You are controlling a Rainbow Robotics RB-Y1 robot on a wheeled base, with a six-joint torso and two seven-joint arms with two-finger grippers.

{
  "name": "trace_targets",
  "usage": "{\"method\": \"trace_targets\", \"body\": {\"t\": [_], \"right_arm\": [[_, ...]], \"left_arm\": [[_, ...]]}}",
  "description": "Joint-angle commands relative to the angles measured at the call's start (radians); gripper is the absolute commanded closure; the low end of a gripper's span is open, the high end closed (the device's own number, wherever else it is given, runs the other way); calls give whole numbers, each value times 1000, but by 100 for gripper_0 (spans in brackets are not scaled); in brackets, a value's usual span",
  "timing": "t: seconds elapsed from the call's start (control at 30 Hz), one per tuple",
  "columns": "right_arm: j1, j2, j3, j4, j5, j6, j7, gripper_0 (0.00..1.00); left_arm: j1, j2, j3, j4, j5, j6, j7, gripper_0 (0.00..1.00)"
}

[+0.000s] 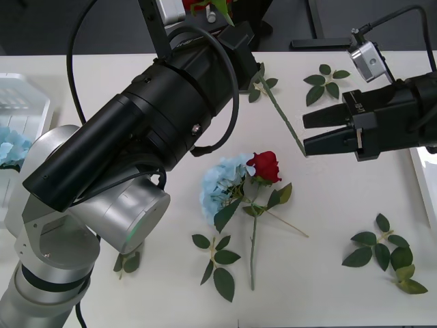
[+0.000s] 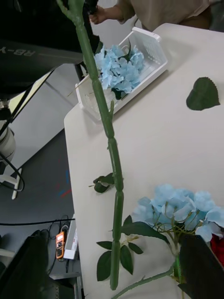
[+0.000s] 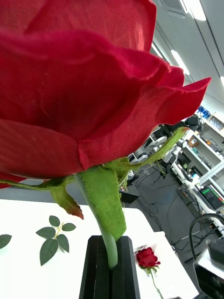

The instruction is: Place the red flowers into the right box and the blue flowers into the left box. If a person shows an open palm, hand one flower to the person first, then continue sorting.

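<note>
1. Left tool, at the top centre of the front view, is clamping a red rose just under its fabric petals.
2. Right tool, at the right of that view, is gaping just short of the ribbed plastic stem at its lower end. This looks like a handover, so next it should be closing before the left lets go.
3. Left box is holding fluffy blue flowers; the right box is showing its rim at the right edge.
4. Blue cluster and second rose are lying touching, mid-surface.

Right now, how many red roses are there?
3 red roses. One held in the left gripper; one lying mid-table beside a blue flower; one in the right box. More may be hidden.
</note>
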Motion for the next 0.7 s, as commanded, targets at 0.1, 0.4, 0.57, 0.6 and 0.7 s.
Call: {"method": "trace_targets", "body": {"t": [0.1, 0.4, 0.57, 0.6, 0.7], "right_arm": [[-27, 17, 10, -6, 36, -36, 30, 0], [-26, 109, 12, -6, 97, 2, 30, 0], [-26, 156, 10, -8, 97, 4, 26, 5], [-26, 158, 10, -8, 97, 1, 24, 6], [-26, 162, 10, -8, 97, -6, 29, 23]], "left_arm": [[-46, 11, -18, -30, -17, -17, 58, 100], [-47, 9, -18, -28, -23, -17, 58, 100], [-46, 11, -18, -28, -25, -17, 58, 100], [-46, 11, -18, -28, -25, -17, 57, 100], [-47, 11, -18, -28, -28, -17, 58, 100]]}}
